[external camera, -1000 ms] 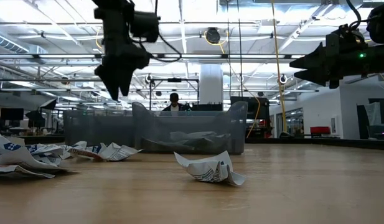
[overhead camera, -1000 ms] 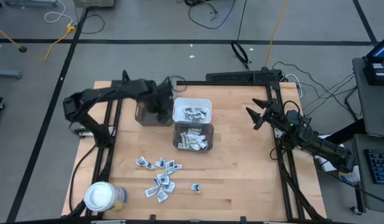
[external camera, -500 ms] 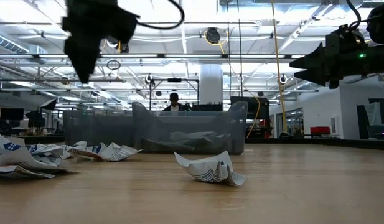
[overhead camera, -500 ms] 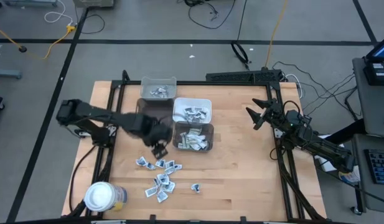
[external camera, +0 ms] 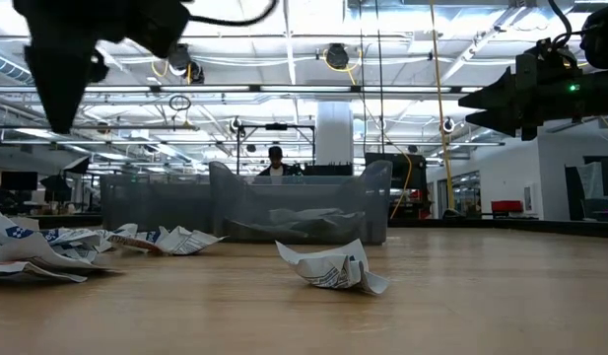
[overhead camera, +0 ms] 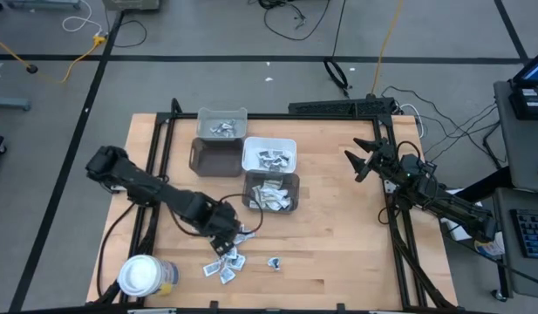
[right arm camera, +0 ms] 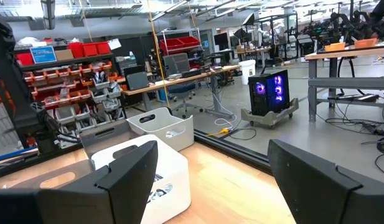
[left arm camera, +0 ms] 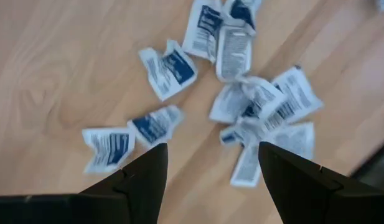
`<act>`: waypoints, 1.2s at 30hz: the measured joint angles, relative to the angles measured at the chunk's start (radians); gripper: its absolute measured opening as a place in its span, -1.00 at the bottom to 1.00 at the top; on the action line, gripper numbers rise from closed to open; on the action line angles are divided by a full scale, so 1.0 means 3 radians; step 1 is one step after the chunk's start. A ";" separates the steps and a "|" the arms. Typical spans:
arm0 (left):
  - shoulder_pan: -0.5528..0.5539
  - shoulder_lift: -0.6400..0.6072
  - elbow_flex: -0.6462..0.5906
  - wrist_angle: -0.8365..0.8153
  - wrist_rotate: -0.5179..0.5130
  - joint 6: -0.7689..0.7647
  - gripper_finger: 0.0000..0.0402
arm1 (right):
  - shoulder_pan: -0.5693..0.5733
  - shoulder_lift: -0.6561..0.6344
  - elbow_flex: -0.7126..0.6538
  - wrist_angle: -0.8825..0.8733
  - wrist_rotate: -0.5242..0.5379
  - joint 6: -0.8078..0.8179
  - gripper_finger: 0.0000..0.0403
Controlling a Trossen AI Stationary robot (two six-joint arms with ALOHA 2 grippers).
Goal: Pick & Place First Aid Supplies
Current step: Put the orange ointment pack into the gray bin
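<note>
The first aid supplies are small white packets with blue print, lying loose in a pile (overhead camera: pixel 227 255) on the wooden table, with one lone packet (overhead camera: pixel 274 262) to its right. My left gripper (overhead camera: pixel 223 228) hangs over the far edge of the pile, pointing down and open. In the left wrist view its fingers (left arm camera: pixel 210 152) stand above the packets (left arm camera: pixel 254 106) with nothing between them. My right gripper (overhead camera: pixel 356 162) waits open and level at the table's right side, holding nothing (right arm camera: pixel 210 162).
Several bins stand at the far middle: a grey one (overhead camera: pixel 221 124), a dark one (overhead camera: pixel 214 157), a white one (overhead camera: pixel 269 154) and a grey one (overhead camera: pixel 270 192), most with packets in them. A white-lidded jar (overhead camera: pixel 142 275) stands at the near left corner.
My left gripper has swung from above the bins toward the table's near edge and now hangs over the pile of packets, a little lower. The far grey bin, hidden under the arm before, now shows. The packets have not moved.
</note>
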 joint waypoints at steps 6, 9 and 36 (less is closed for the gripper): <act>0.0032 0.0365 0.0320 0.0010 0.0012 0.0049 0.28 | 0.0000 0.0000 -0.0001 0.0000 -0.0001 0.0000 0.48; 0.0060 0.0503 0.0471 0.0004 -0.0001 0.0050 0.28 | -0.0001 0.0000 0.0000 0.0000 -0.0001 0.0000 0.48; -0.0008 0.1323 0.0537 0.0490 -0.0045 -0.0166 0.28 | 0.0000 0.0000 0.0000 -0.0001 -0.0001 0.0000 0.48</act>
